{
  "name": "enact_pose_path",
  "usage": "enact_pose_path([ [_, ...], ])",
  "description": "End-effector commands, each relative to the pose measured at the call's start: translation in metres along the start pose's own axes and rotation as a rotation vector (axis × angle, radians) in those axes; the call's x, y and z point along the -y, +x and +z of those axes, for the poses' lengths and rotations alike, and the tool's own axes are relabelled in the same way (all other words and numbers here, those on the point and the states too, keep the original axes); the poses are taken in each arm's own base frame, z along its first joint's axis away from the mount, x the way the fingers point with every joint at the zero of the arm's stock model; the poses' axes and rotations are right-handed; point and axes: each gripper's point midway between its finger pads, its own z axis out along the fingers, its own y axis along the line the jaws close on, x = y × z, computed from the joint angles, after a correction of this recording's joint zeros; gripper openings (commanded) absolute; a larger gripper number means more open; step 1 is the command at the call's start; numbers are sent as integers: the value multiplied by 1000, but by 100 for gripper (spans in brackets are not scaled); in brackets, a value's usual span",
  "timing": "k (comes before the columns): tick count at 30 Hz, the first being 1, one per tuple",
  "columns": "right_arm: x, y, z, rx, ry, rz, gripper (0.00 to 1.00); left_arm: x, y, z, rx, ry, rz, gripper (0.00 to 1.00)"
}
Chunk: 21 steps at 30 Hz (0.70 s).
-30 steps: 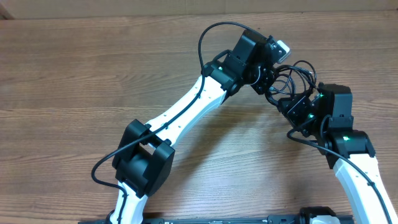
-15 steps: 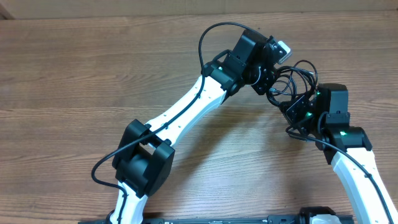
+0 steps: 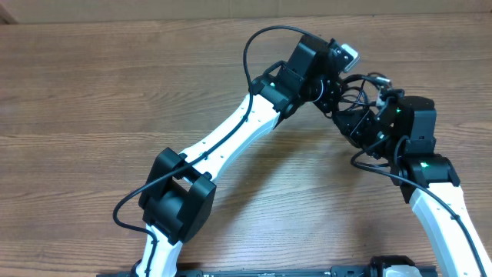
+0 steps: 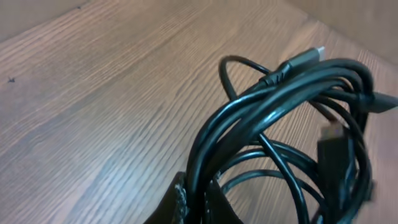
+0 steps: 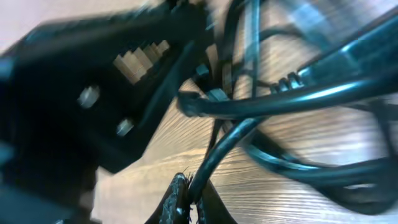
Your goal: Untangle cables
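Cables (image 3: 361,91): a tangled bundle of thin black cords is being held between the two arms, over the far right part of the wooden surface (image 3: 115,77). Whether the lower loops are being rested on the wood cannot be told.

Left gripper (image 4: 196,202): its jaws are being kept closed on several strands at once. The strands are being pinched at the bottom of the left wrist view, and from there the loops are being fanned upward and to the right. A plug (image 4: 311,55) with a metal tip is being shown at the top of the coil.

Right gripper (image 5: 186,199): its jaws are being kept closed on a single cord, which is being led up from the tips into the crossing strands.

The two grippers are being held very near each other. The left gripper's black body is being seen filling the left half of the right wrist view, just beside the gripped cord. In the overhead view the bundle is being partly hidden by both wrists.
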Motion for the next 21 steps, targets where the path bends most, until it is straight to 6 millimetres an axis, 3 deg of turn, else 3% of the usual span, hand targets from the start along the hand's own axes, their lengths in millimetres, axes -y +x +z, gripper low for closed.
enact_pose_path([
  [1, -21, 9, -2, -57, -102, -139, 4, 16, -31, -17, 78, 29, -197, 4],
  [4, -24, 13, -1, -69, -114, -189, 4, 16, -32, -17, 81, 30, -334, 4],
  [12, -23, 16, -1, -79, -109, -203, 4, -26, -21, -20, 125, -188, -744, 4],
  [21, 23, 15, -1, -49, 124, -137, 4, -72, 2, -36, 190, -428, -1023, 4],
])
